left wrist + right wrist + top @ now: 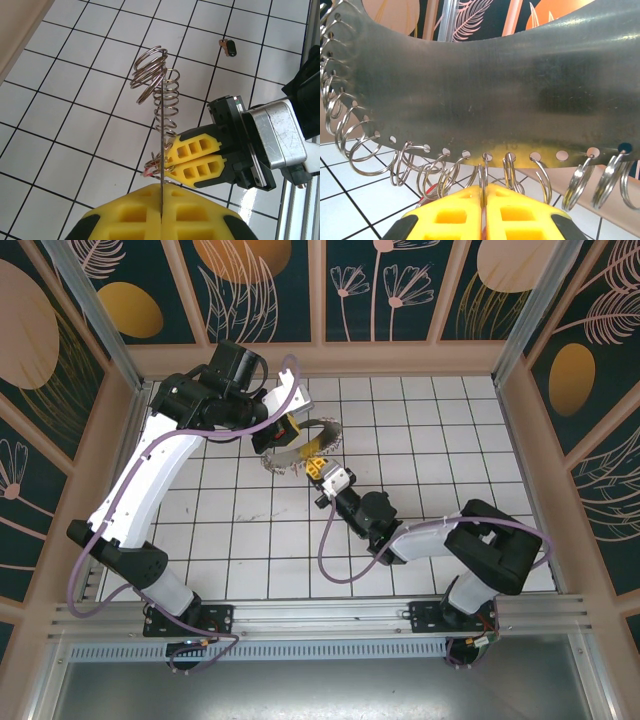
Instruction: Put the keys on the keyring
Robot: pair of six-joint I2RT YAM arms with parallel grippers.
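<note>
The keyring (300, 448) is a wide silvery metal band with holes along its rim, and small split rings hang from them. It is held up off the tiles. My left gripper (162, 212) is shut on the band, which is seen edge-on (162, 125) in the left wrist view. My right gripper (484, 192) is part open around one small split ring (483, 177) under the band (495, 90), and a sliver of red shows deep in its gap. A red piece, likely a key's head (431, 192), sits among the rings beside the fingers (148, 172). In the top view both grippers meet mid-table (316, 466).
A small dark object with a brownish end (230, 47) lies on the white tiled floor beyond the grippers. Wooden walls (130, 390) close in the table, and an aluminium rail (330, 615) runs along the near edge.
</note>
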